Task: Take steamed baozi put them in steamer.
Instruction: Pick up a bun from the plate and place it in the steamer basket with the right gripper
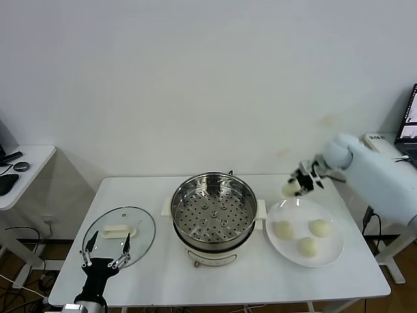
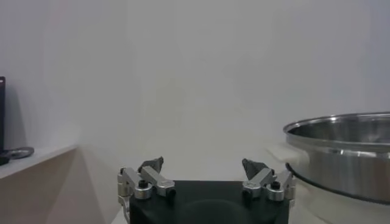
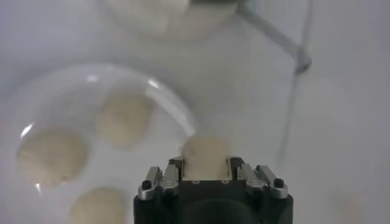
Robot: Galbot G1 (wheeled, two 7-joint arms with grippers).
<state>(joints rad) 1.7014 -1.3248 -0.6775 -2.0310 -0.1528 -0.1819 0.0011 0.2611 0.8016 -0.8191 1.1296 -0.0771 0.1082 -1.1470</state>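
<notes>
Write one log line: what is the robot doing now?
right gripper: shut on baozi, lifted above plate | plate: three buns | steamer: empty | left gripper: open, by glass lid

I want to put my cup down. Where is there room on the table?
Bare spots: the front edge of the table below the steamer, and the back strip behind the glass lid. It is crowded on the right, where the plate holds three baozi.

White table carries glass lid, steamer (centre), plate

Lab, bare white wall, side desks
</notes>
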